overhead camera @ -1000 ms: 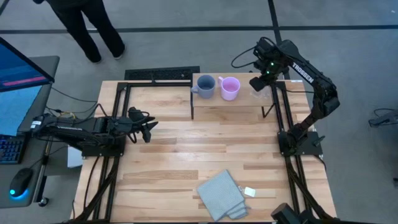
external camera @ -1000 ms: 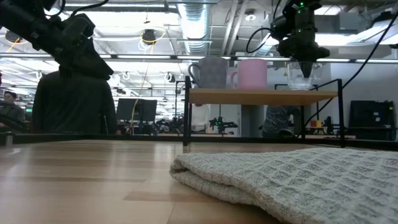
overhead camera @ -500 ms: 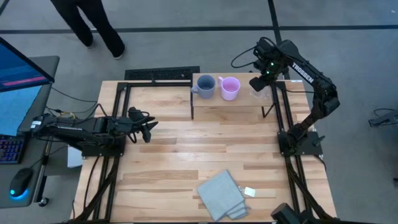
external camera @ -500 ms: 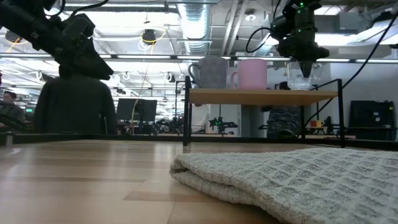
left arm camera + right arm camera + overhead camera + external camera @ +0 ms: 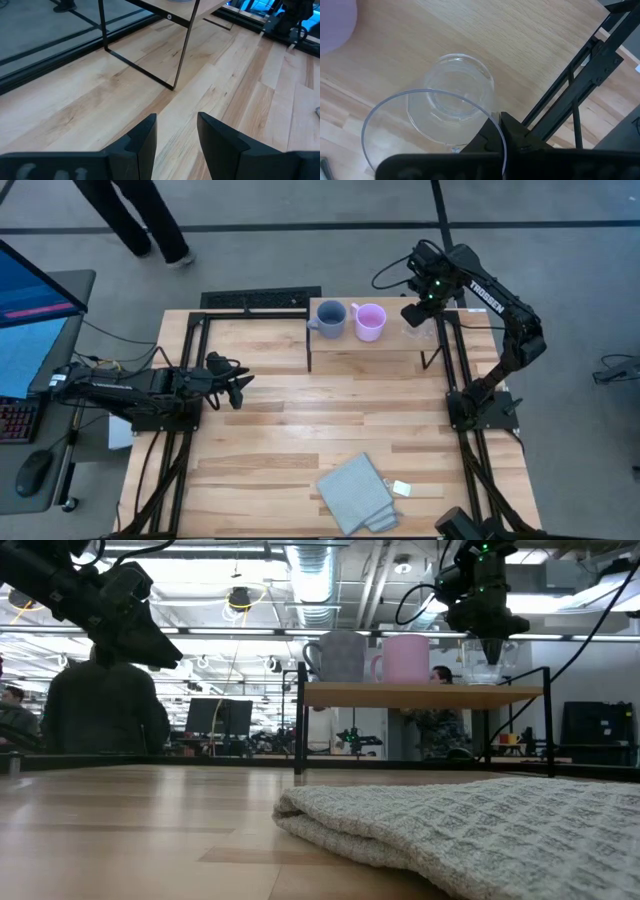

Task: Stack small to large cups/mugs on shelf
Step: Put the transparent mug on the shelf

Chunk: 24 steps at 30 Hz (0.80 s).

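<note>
On the light-wood shelf (image 5: 370, 352) at the table's far side stand a blue-grey mug (image 5: 331, 318), a pink mug (image 5: 370, 321) and, at the shelf's right end, a clear cup (image 5: 483, 664). My right gripper (image 5: 492, 648) points straight down over the clear cup (image 5: 451, 107) and is shut on it. My left gripper (image 5: 240, 387) hovers open over the table's left part, away from the shelf, with nothing between its fingers (image 5: 145, 132). My right gripper pinches the clear cup's rim (image 5: 487, 114) between its two fingers (image 5: 520, 137), coming from above and pointing down. The cup is upright, mouth up, with its base down at the shelf's top; whether the base rests on the shelf I cannot tell.
A folded grey-blue cloth (image 5: 355, 493) lies near the table's front edge, with a small white tag (image 5: 401, 488) beside it. The shelf's thin black legs (image 5: 182, 45) stand on the tabletop. A person (image 5: 140, 220) walks beyond the far edge; a monitor (image 5: 35, 310) stands left.
</note>
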Each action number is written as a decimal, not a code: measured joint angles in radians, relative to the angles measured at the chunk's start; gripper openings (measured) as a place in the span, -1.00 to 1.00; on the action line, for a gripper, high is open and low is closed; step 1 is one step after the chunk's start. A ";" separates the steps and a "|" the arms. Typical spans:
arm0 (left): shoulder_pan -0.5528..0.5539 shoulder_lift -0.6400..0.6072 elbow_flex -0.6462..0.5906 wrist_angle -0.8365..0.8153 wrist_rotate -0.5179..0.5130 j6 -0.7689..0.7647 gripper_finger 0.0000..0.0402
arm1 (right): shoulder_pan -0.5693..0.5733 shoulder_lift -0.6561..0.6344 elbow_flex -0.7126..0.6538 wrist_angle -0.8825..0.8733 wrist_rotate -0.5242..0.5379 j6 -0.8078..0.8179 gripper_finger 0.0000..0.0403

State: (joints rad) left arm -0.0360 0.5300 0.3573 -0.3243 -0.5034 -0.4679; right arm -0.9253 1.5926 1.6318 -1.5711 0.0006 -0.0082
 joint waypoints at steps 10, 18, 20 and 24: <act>0.000 0.000 0.000 0.000 0.001 0.000 -0.34 | 0.000 0.000 0.000 0.000 0.000 0.000 -0.94; 0.000 0.000 0.000 0.000 0.002 0.000 -0.34 | 0.000 0.000 0.000 0.000 -0.002 0.000 -0.92; 0.000 0.000 0.000 0.000 0.002 0.000 -0.34 | 0.000 0.000 0.000 0.000 -0.002 -0.001 -0.92; 0.000 0.000 0.000 0.000 0.002 0.000 -0.34 | 0.001 0.000 0.000 0.000 -0.003 -0.003 -0.90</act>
State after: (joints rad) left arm -0.0360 0.5301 0.3573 -0.3244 -0.5018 -0.4679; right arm -0.9245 1.5925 1.6314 -1.5711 -0.0021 -0.0111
